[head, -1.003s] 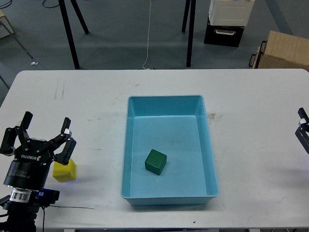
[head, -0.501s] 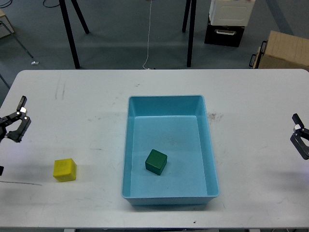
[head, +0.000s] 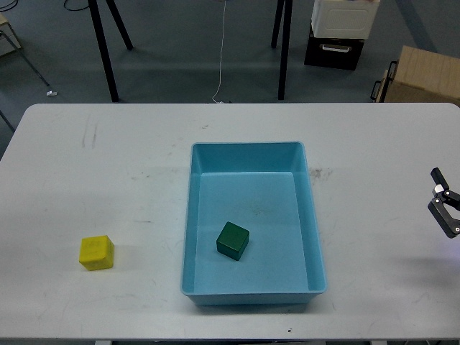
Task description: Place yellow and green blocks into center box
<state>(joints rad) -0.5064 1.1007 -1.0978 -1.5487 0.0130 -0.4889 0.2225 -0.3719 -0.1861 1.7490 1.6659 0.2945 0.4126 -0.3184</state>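
A green block (head: 233,240) lies inside the light blue box (head: 313,215) at the table's center, toward its front left. A yellow block (head: 96,252) sits alone on the white table (head: 108,180), left of the box. My left gripper is out of view. Only part of my right gripper (head: 444,208) shows at the right edge, far from both blocks; the frame does not show whether its fingers are open or shut, and it holds nothing visible.
Beyond the table's far edge are black stand legs (head: 104,50), a cardboard box (head: 420,75) and a white and black case (head: 341,32) on the floor.
My left arm has pulled back from beside the yellow block and left the view on the left. The right gripper has shifted slightly at the right edge. The blocks have not moved.
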